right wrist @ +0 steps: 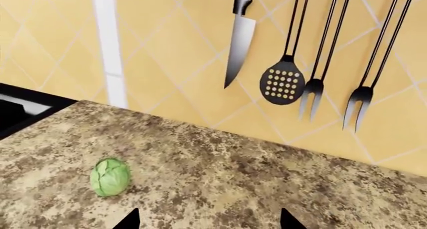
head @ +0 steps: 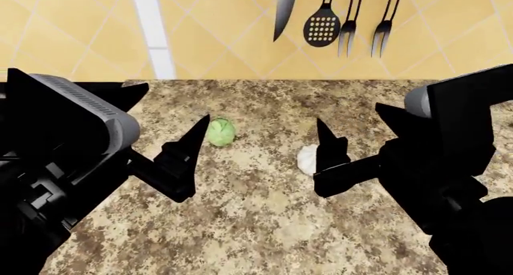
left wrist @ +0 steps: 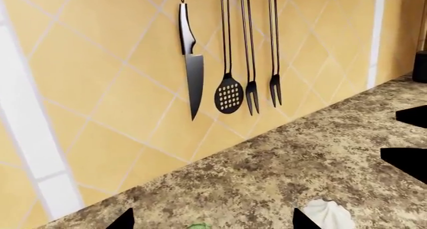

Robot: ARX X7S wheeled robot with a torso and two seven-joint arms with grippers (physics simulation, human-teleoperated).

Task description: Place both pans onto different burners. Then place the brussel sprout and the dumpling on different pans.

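The brussel sprout (head: 220,132), a pale-green leafy ball, lies on the speckled granite counter (head: 256,227). The white pleated dumpling (head: 306,160) lies a little to its right, partly behind a black finger (head: 327,144) of my right gripper. My left gripper (left wrist: 213,220) hovers open over the counter, and the brussel sprout (left wrist: 198,226) shows just between its fingertips at the frame's edge; the dumpling (left wrist: 328,214) lies outside one fingertip. My right gripper (right wrist: 209,220) is open and holds nothing, with the brussel sprout (right wrist: 110,177) off to one side. The pans and burners are out of view.
A knife (head: 285,11), a slotted spoon (head: 321,26) and two forks (head: 383,29) hang on the yellow tiled wall behind the counter. A black shape (right wrist: 23,109) sits at the counter's end in the right wrist view.
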